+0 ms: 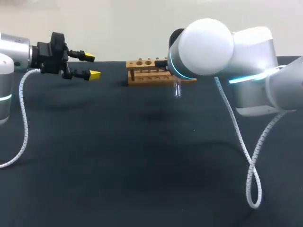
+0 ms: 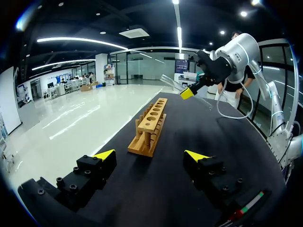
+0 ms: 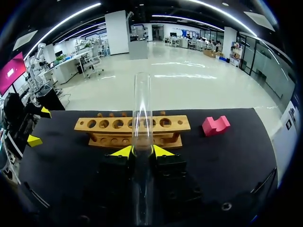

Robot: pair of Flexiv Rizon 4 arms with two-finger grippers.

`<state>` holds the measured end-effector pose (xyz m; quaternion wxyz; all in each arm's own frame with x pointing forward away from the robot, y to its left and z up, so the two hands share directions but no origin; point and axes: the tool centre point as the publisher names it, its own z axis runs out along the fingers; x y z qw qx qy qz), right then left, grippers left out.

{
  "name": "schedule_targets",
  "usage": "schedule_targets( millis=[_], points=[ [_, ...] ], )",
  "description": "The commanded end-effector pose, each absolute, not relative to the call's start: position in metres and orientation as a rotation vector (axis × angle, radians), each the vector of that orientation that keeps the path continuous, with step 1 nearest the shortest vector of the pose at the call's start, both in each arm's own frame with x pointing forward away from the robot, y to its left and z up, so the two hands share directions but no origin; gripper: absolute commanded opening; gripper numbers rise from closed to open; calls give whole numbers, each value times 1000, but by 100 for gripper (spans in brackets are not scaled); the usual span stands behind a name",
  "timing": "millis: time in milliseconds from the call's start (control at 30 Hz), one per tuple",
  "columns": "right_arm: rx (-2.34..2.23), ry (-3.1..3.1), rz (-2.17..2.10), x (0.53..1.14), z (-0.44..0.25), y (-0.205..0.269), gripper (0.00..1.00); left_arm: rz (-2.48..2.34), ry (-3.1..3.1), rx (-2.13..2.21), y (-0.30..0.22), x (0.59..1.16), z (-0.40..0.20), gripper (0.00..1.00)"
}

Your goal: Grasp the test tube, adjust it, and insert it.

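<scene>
Pointing toward the rack point(image 3: 132, 125), the tube point(image 3: 142, 118) is held off the table point(image 1: 142, 179), pinched from both sides between the yellow tips of the right gripper point(image 3: 142, 152). It is carried at a steep angle to the fingers, so one end juts ahead of them and the other runs back under the wrist. Such a hold leaves both ends free for a re-grip. Which end is the closed one cannot be told from these views.

In the right wrist view the tube is lined up with one of the rack's holes. The left wrist view shows it tilted rather than upright and short of the rack, so the adjusting step is judged to be in hand, with insertion not yet possible.

The left gripper point(image 1: 91, 66) is held well apart from the rack, its fingers spread wide with nothing between them. It is aimed along the row of holes, probably so the tube can be taken over and turned. A pink block point(image 3: 216, 125) lies near the rack's end away from that gripper, clear of the approach.
</scene>
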<state>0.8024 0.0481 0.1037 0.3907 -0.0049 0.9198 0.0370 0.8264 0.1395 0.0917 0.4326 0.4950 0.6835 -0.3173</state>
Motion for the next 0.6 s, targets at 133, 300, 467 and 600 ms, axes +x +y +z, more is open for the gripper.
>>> schedule_targets(
  millis=[133, 300, 467, 600],
  points=[
    [-19, 2361, 101, 819, 88, 58, 0, -787, 1698, 1231, 140, 825, 91, 100],
    [-17, 2379, 115, 824, 80, 60, 0, -787, 1698, 1231, 140, 825, 91, 100],
    [-15, 2393, 122, 829, 74, 61, 0, -787, 1698, 1231, 140, 825, 91, 100],
    [-16, 2404, 127, 832, 69, 62, 0, -787, 1698, 1231, 140, 825, 91, 100]
  ],
)
